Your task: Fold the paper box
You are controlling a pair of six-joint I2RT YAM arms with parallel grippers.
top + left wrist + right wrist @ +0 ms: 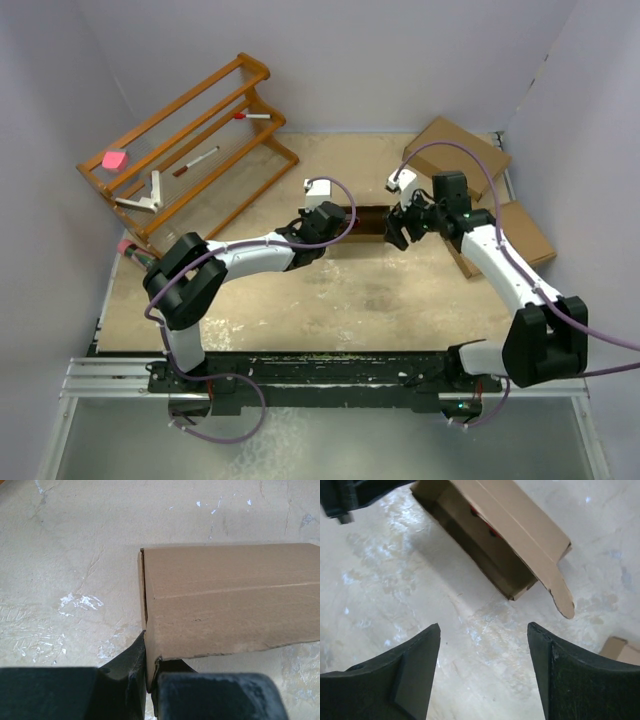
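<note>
Scuffed beige counter (350, 290) carries the paper box (368, 222) at its middle, where the left pincer (150, 672) pinches one corner wall and the right pincer (484, 630) hangs spread and empty just off the open end. Held by that thin corner alone, the box could pivot or slide under a push, and the untucked tab (563, 600) could crumple or spring the lid up. Bare counter lies open nearward; ready-made boxes (455, 150) crowd the right arm's far side.
</note>
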